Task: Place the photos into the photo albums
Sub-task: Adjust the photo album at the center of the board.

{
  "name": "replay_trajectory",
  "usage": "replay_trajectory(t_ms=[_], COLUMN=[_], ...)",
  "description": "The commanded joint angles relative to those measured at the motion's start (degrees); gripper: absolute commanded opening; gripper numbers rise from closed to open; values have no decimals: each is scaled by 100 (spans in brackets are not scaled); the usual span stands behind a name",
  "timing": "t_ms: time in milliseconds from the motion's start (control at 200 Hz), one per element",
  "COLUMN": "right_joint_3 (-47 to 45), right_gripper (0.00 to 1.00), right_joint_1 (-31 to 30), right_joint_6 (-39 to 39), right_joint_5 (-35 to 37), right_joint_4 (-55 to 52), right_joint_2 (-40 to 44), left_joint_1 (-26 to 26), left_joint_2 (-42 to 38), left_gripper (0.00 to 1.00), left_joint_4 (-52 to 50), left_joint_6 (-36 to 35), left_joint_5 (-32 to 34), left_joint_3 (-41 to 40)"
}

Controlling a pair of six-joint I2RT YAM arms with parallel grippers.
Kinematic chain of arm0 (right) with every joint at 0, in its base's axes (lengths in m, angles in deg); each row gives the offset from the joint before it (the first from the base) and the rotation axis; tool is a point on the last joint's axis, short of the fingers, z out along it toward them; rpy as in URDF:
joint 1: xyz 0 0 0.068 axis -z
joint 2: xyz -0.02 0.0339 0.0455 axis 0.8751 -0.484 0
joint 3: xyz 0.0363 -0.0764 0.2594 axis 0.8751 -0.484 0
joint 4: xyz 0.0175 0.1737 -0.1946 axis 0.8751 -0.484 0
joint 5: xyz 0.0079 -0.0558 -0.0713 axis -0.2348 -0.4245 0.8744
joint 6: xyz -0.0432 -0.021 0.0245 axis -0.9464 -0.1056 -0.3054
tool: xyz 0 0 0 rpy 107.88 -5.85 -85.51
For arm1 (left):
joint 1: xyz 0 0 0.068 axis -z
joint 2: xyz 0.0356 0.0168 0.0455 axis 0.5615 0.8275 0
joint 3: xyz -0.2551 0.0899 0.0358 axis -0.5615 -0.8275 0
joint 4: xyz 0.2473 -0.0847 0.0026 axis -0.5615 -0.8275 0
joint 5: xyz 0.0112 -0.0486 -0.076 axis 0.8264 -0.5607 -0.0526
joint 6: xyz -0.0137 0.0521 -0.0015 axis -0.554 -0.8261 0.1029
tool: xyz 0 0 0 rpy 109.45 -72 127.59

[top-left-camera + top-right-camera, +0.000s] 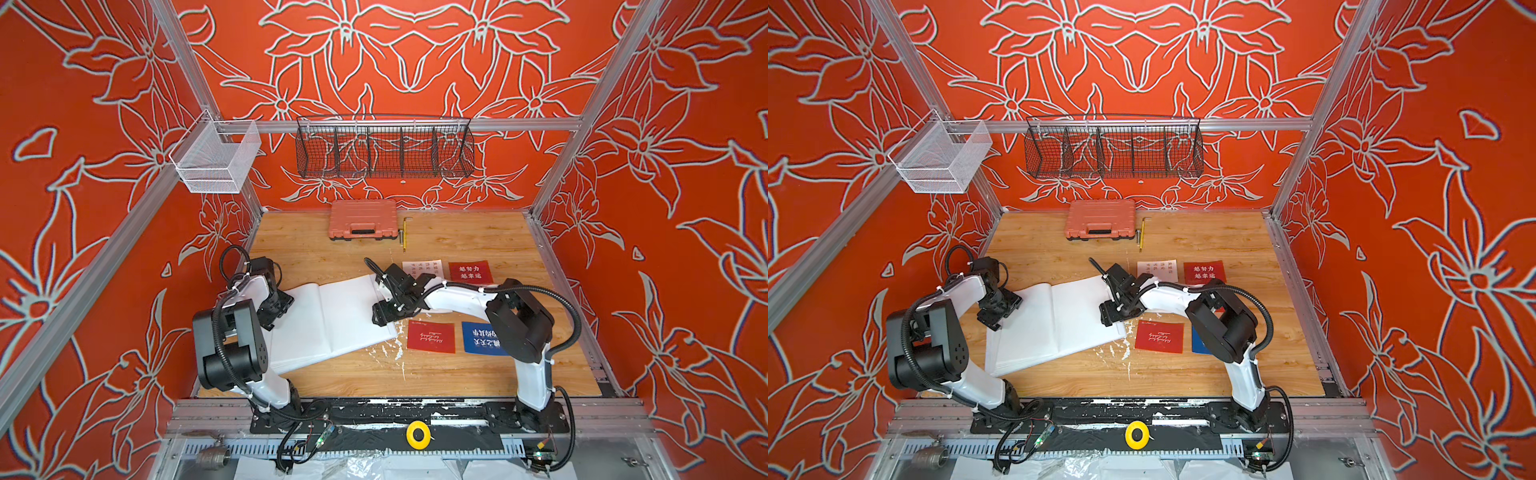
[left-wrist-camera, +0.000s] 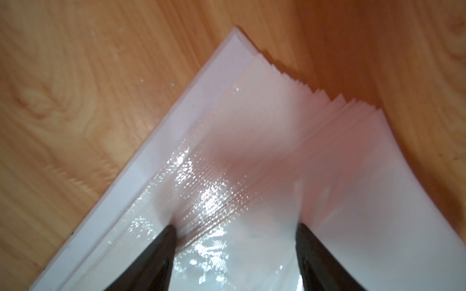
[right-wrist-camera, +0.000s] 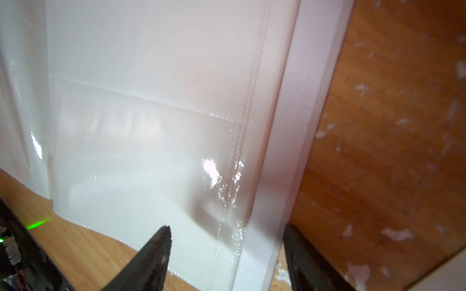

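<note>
The photo album (image 1: pixel 332 320) lies open on the left part of the wooden table, showing blank white sleeve pages in both top views. My left gripper (image 1: pixel 272 318) is open, its tips down on the glossy left page (image 2: pixel 252 126) near the outer corner. My right gripper (image 1: pixel 380 316) is open and straddles the album's right edge (image 3: pixel 282 151), with one finger over the page and one over the wood. Neither holds anything. Photos lie right of the album: a white one (image 1: pixel 422 268), a red one (image 1: pixel 470 272), another red one (image 1: pixel 431 336), and a blue one (image 1: pixel 482 338) partly under my right arm.
An orange-pink plastic case (image 1: pixel 363 219) stands at the back with a yellow pencil (image 1: pixel 404 235) beside it. A black wire basket (image 1: pixel 384 151) and a white mesh basket (image 1: pixel 216 160) hang on the rail. White flecks (image 1: pixel 390 349) mark the wood.
</note>
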Motion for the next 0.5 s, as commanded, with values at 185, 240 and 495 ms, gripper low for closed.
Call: replay_trajectory(t_ms=[185,240,495], right_joint_3=[377,578,2003], right_gripper=[75,76,76], right_joint_1=[-142,-142,36], right_joint_6=[-371,-495,-945], right_joint_5=[478,531,279], right_joint_4=[-921,-1020,-1283], right_joint_2=[398,363,-442], left_joint_1=[384,502,980], left_joint_2=[-1410,-1766,-2737], left_gripper=[78,79,82], left_joint_4=[-181,-417,-1242], left_joint_6=[-148,-157,399], left_joint_5=[-16,29,-214], left_joint_3=[-276,-178,-406])
